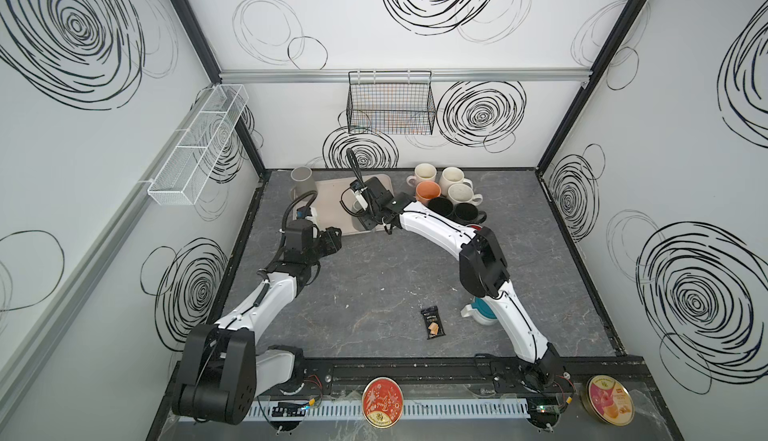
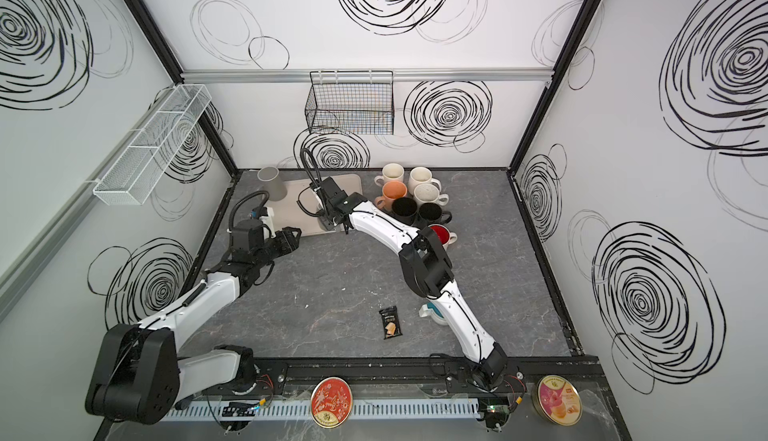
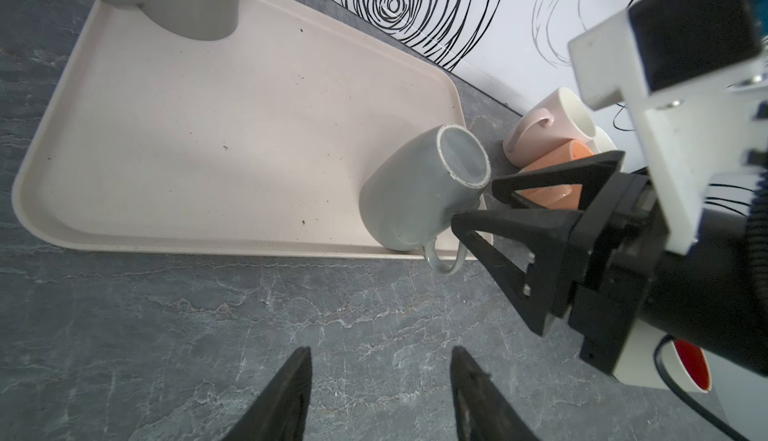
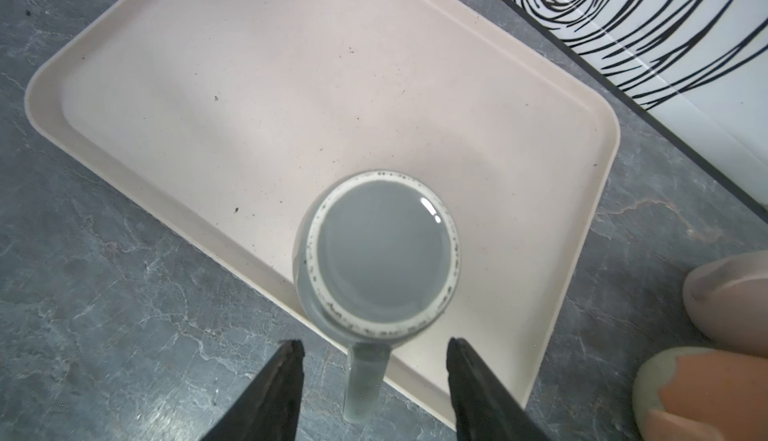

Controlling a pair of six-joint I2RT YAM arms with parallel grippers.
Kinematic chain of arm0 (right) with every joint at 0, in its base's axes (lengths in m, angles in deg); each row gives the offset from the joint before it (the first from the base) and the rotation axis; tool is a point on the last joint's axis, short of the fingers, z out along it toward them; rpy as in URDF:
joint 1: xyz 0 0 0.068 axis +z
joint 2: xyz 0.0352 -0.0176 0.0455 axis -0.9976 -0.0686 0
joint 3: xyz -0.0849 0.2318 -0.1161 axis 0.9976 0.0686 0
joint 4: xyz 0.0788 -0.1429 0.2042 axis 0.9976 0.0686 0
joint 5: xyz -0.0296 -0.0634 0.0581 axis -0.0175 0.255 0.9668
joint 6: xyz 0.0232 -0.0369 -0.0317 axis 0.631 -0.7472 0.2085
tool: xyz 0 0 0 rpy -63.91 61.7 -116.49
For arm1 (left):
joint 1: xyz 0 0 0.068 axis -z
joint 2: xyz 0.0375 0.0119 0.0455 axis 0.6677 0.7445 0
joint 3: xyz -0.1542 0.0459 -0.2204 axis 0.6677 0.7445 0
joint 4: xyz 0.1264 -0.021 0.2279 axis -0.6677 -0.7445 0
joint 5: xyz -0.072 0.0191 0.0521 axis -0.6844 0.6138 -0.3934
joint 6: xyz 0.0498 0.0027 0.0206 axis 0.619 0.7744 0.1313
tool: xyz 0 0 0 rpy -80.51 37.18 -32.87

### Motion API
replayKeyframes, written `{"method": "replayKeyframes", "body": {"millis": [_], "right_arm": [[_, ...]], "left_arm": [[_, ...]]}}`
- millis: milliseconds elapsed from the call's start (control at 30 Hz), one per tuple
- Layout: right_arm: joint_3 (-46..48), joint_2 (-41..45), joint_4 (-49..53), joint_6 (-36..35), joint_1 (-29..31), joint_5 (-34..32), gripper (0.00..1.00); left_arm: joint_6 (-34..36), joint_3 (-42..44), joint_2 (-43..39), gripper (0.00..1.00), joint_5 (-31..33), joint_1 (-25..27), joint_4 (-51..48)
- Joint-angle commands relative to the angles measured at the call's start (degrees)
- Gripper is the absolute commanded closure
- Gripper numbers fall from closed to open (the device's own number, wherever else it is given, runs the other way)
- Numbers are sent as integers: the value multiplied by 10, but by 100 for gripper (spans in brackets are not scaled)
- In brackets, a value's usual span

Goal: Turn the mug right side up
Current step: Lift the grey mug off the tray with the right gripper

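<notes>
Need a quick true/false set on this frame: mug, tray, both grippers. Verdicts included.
1. The grey mug sits base up on the tray. True.
2. The right gripper is shut on the mug's handle. False: its fingers stand apart on either side of the handle, not closed on it.
3. The left gripper is open over the table and holds nothing. True.
4. The red-lined mug stands on the tray. False: it is on the table, off the tray.
5. The tray holds only one mug. False: a taller grey mug also stands on it.
</notes>
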Motion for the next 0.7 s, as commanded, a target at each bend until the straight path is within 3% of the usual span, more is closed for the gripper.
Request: {"method": "replayKeyframes", "body": {"millis": [0, 267, 533, 667], "right_arm": [[-16, -17, 12, 4, -3, -3, 41], [-24, -28, 14, 21, -15, 29, 43], [-24, -32, 8, 13, -20, 41, 66], [-29, -40, 14, 3, -20, 36, 69]], "left_arm": [[6, 8, -5, 43, 2, -2, 12], [7, 13, -9, 43, 0, -7, 13], [8, 17, -13, 43, -4, -11, 14], [7, 17, -16, 43, -5, -13, 14]]}}
